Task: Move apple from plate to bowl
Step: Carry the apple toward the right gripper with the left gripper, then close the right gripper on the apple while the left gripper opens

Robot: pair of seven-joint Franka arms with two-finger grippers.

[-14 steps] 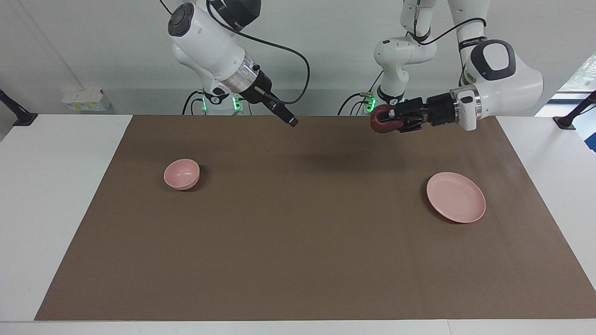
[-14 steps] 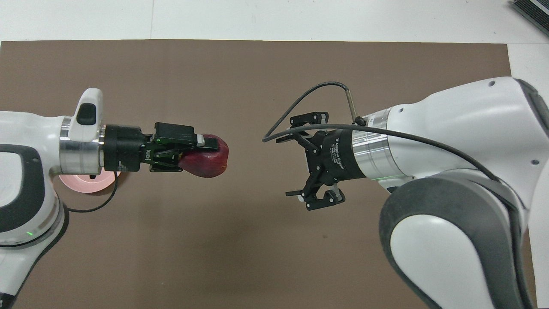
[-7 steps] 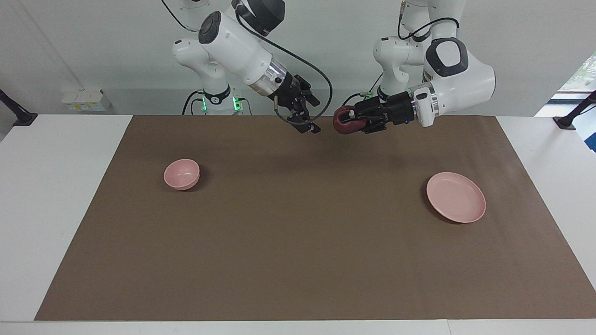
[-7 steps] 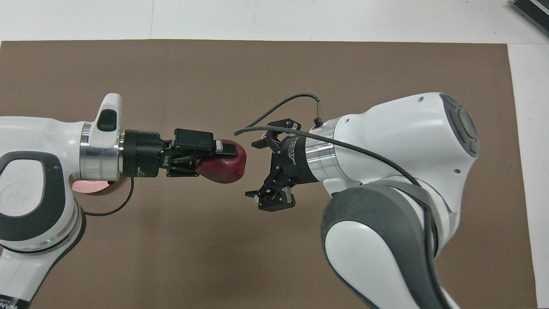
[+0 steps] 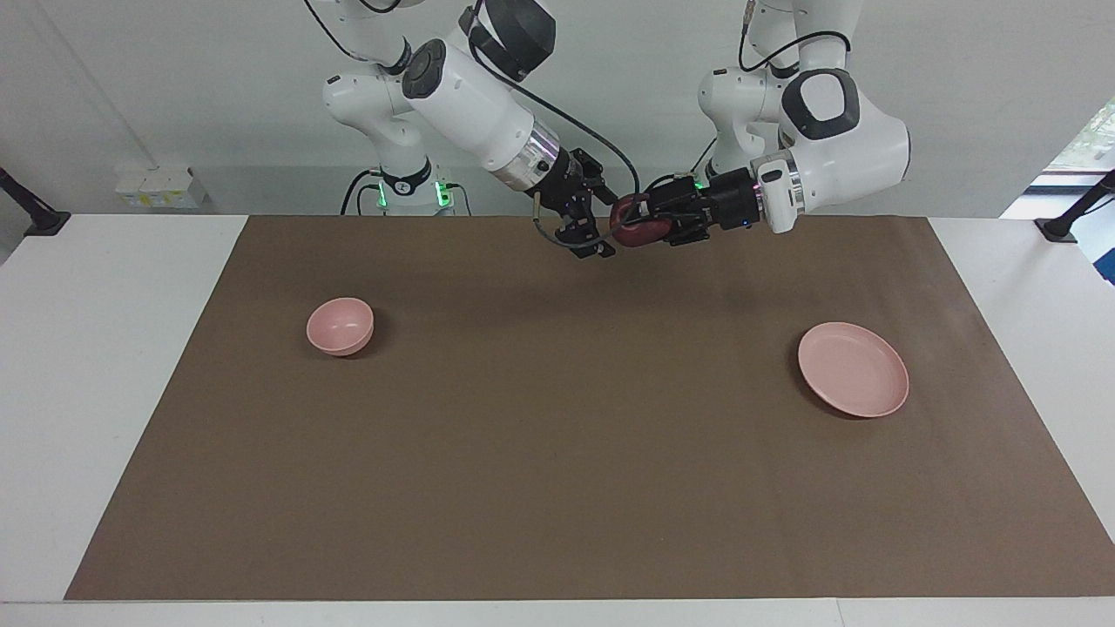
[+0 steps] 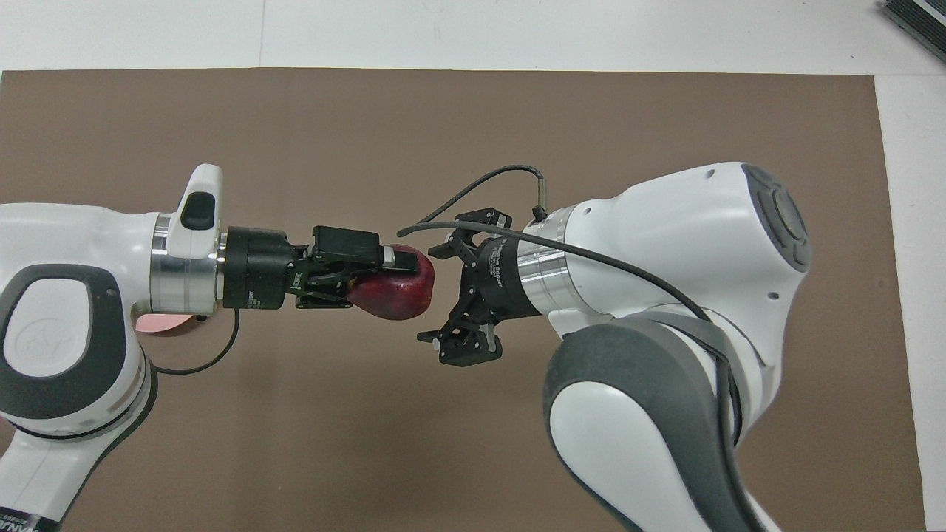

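My left gripper (image 5: 643, 228) is shut on the dark red apple (image 5: 633, 232) and holds it up over the middle of the brown mat, close to the robots' end. It also shows in the overhead view (image 6: 390, 287) with the apple (image 6: 395, 294). My right gripper (image 5: 599, 225) is open and faces the apple. Its fingertips (image 6: 427, 336) reach the apple's free end, one on each side, without touching. The pink plate (image 5: 854, 369) lies bare toward the left arm's end; only a sliver (image 6: 159, 324) shows overhead. The pink bowl (image 5: 340, 326) stands toward the right arm's end, hidden overhead under the right arm.
A brown mat (image 5: 557, 488) covers the white table (image 5: 104, 348). Black clamps (image 5: 35, 213) stand at the table's two ends near the robots. A dark object (image 6: 916, 18) lies at a corner farthest from the robots.
Both arms have swung toward each other over the mat's middle. The left gripper brought the apple toward the right arm's end, and the open right gripper closed the gap to it.
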